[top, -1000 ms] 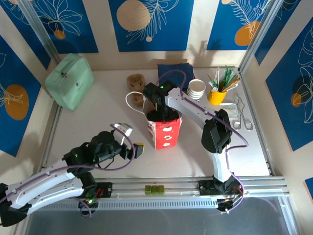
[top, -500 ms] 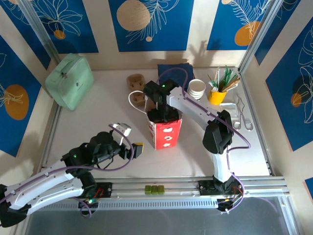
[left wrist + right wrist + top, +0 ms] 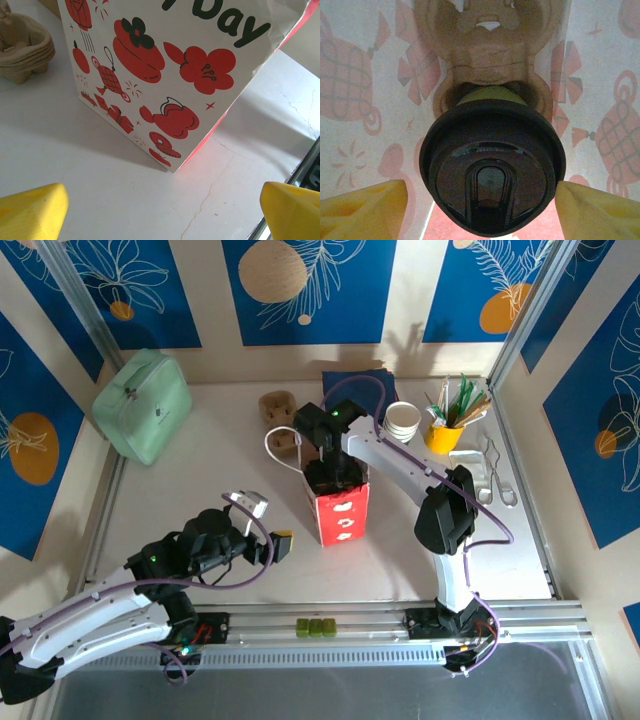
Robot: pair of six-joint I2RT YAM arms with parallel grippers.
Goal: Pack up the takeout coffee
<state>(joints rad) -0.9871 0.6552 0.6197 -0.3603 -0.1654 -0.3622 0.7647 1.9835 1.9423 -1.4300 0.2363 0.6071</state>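
The takeout coffee, a green cup (image 3: 492, 94) under a round black lid (image 3: 492, 170), stands in a brown cardboard carrier (image 3: 485, 50) at the bottom of the bag. The red and white paper bag (image 3: 342, 515) stands upright mid-table. My right gripper (image 3: 335, 475) reaches down into the bag's mouth. In the right wrist view the right gripper (image 3: 480, 192) is open, one yellow finger on each side of the lid, the left one clearly apart from it. My left gripper (image 3: 283, 543) is open just left of the bag; the left gripper (image 3: 165, 200) holds nothing and faces the bag's printed side (image 3: 165, 75).
A mint green pouch (image 3: 143, 405) lies at the back left. Brown carriers (image 3: 278, 405) are stacked behind the bag. White cups (image 3: 402, 420), a yellow cup of stirrers (image 3: 446, 430) and tongs (image 3: 497, 480) stand at the right, dark napkins (image 3: 358, 385) at the back.
My right gripper's fingers have drawn closer together inside the bag, and the bag's mouth looks narrower from above. The left arm has not moved.
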